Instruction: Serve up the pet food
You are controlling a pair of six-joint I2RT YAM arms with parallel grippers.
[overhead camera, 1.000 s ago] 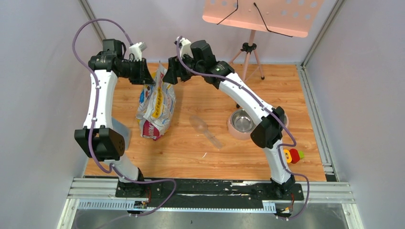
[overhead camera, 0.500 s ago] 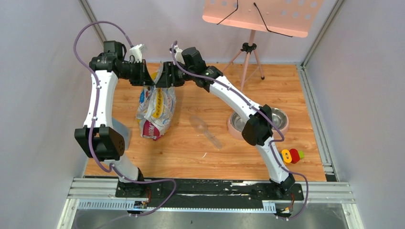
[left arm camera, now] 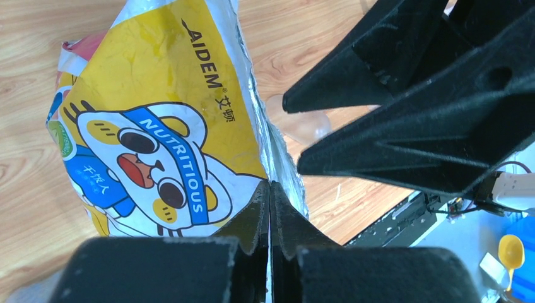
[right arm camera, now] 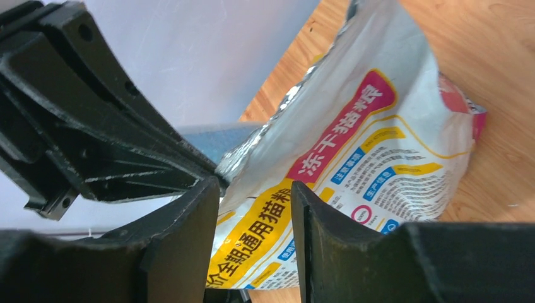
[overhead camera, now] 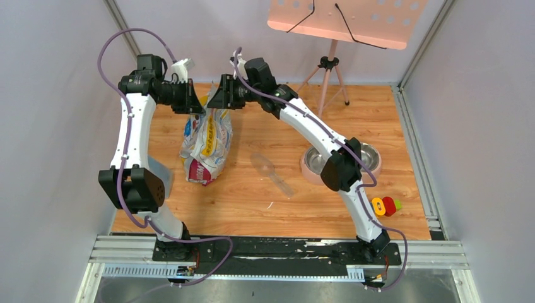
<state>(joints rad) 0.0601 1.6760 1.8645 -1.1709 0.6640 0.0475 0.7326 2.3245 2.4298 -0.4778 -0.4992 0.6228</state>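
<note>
A white, yellow and magenta printed bag (overhead camera: 207, 142) stands on the wooden bench (overhead camera: 252, 211). The jaws of the left arm (overhead camera: 129, 132) and the right arm (overhead camera: 309, 129) sit close together at the bag's top edge. Right of the bag lies a clear plastic scoop (overhead camera: 271, 172), and farther right a pink feeder with steel bowls (overhead camera: 305, 169).

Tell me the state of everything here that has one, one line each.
bag: upright, top edge pinched.
left gripper: shut on bag's top edge.
right gripper: open, just short of bag's top edge.
scoop: lying flat, apparently empty.
bowls: visible parts empty.
</note>
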